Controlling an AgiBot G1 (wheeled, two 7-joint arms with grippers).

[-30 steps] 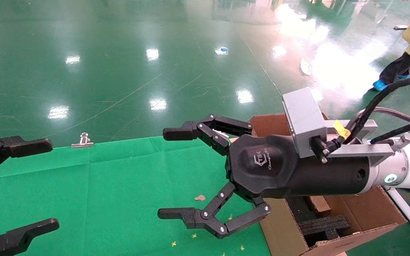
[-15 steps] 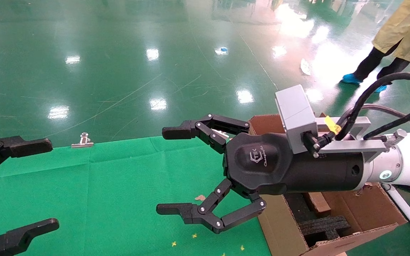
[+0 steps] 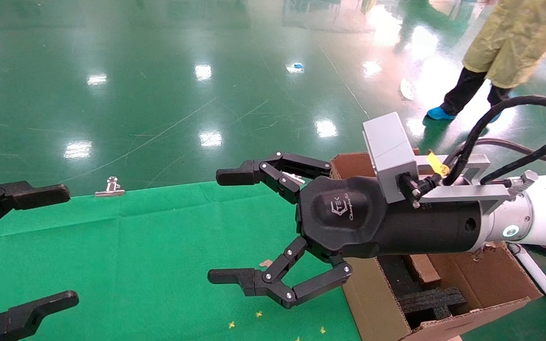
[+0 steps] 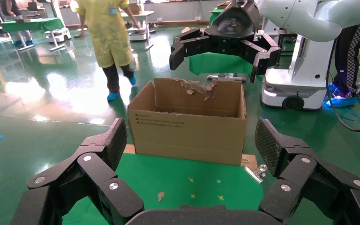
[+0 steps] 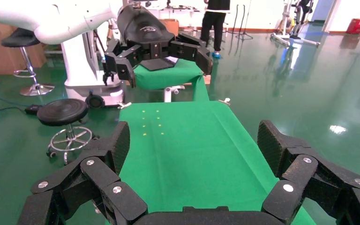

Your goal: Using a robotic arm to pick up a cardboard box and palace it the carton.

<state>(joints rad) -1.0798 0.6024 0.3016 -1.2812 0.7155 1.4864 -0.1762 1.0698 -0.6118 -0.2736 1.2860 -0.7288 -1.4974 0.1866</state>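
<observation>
1. Glossy green floor (image 3: 159, 94) fills the background, and a person in a yellow coat (image 3: 510, 42) with blue shoe covers stands at the far right of it.
2. Nearer the robot, a green cloth covers the surface (image 3: 135, 246), and a silver binder clip (image 3: 110, 187) sits on its far edge.
3. Small yellow specks and a brown scrap (image 3: 266, 263) lie on the cloth near the right edge.
4. Just past the surface's right edge stands the carton (image 3: 372, 303), open at the top, with black foam inserts (image 3: 432, 300) inside and a torn edge on one flap.
5. A small brown piece (image 3: 422, 270) shows inside the carton beside the foam; whether it is the cardboard box cannot be told.
6. Above the right edge of the surface and the carton's near wall hangs the robotic arm (image 3: 543, 215), pointing left; its right end effector (image 3: 228, 227) has its fingers spread wide apart and holds nothing.
7. At the surface's left edge, the left end effector (image 3: 64, 244) is also spread apart and empty.
</observation>
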